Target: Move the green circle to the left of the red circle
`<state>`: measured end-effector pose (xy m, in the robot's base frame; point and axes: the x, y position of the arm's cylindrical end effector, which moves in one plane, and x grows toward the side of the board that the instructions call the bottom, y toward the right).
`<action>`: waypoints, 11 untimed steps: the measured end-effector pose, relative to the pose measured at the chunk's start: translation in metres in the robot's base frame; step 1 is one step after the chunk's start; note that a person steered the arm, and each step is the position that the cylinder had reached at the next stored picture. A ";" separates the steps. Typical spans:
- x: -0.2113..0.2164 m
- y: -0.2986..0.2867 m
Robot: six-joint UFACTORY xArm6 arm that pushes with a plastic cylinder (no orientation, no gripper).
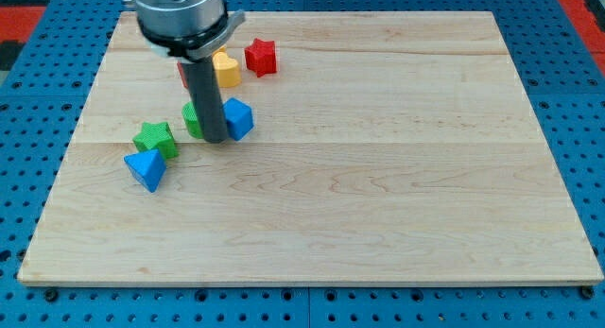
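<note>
The green circle (192, 121) lies in the board's upper left part, mostly hidden behind my rod; only its left edge shows. My tip (214, 139) rests at the green circle's right side, between it and a blue block (239, 118). The red circle (181, 75) lies above the green circle, and only a sliver of it shows left of the rod.
A yellow heart (225, 69) and a red star (261, 57) lie right of the red circle. A green star (154, 137) and a blue triangle (146, 167) lie left and below the green circle. The wooden board (378, 177) sits on a blue pegboard.
</note>
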<state>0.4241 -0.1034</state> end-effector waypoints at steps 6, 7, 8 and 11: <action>0.028 0.022; 0.012 0.008; 0.008 -0.014; -0.026 -0.056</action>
